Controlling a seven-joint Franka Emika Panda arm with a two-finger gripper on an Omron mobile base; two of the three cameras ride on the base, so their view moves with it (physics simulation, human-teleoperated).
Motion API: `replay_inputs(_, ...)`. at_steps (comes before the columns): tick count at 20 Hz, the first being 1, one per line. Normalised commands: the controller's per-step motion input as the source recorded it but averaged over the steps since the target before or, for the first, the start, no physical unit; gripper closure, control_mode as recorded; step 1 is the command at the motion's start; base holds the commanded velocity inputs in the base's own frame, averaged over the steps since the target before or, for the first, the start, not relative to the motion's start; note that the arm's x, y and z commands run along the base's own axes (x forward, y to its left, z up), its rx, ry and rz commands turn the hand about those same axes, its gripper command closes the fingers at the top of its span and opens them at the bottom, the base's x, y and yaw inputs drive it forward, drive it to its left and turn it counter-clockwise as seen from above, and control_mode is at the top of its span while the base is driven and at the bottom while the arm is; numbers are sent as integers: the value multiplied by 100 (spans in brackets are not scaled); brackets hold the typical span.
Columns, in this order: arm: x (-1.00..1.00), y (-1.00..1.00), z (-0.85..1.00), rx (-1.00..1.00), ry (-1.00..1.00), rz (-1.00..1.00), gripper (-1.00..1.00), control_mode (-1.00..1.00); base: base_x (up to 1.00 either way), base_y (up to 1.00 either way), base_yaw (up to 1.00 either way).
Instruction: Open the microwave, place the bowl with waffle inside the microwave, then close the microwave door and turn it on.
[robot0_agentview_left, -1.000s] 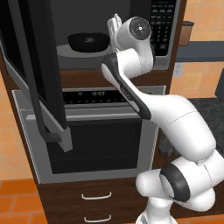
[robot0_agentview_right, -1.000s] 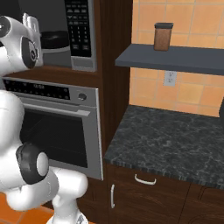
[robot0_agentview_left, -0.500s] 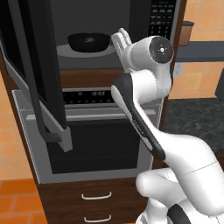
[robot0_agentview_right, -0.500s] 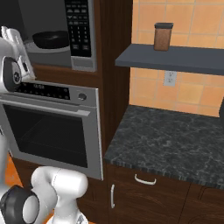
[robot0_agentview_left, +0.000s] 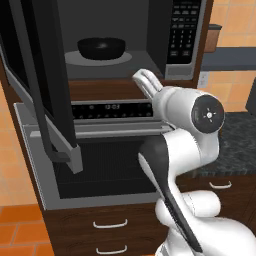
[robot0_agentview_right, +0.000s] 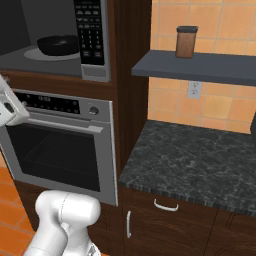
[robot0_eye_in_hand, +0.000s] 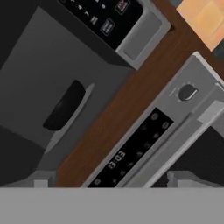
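Left base view | bowl (robot0_agentview_left: 101, 47) sits inside microwave (robot0_agentview_left: 120, 40) (door (robot0_agentview_left: 37, 85) swung open) — gripper (robot0_agentview_left: 145, 80) jaws spread, empty

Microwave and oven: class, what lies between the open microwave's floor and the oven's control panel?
A dark wooden strip of cabinet separates the microwave from the oven; the hand view shows it too.

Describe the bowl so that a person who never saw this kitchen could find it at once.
Look at the microwave, built into the dark wood cabinet above the silver oven, with its door swung open. Inside, on the round turntable, sits the bowl. It is small, shallow and black, the one loose item in the cavity, unlike the brown jar on the shelf.
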Motion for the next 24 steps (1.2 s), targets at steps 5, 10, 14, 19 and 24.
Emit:
replay_inputs(5,-31,-8,-45,-32,-27,0,-100,-100,0,0,0)
replay_inputs(10,-3,0,-39,-37,-29,-6,-100,-100,0,0,0)
replay_inputs(14,0,20,-30,-28,-16,-21,-100,-100,0,0,0)
replay_inputs(19,7,22,-42,-9,-14,-18,-100,-100,0,0,0)
replay_inputs(24,13,13,-52,-1,-34,-14,-100,-100,0,0,0)
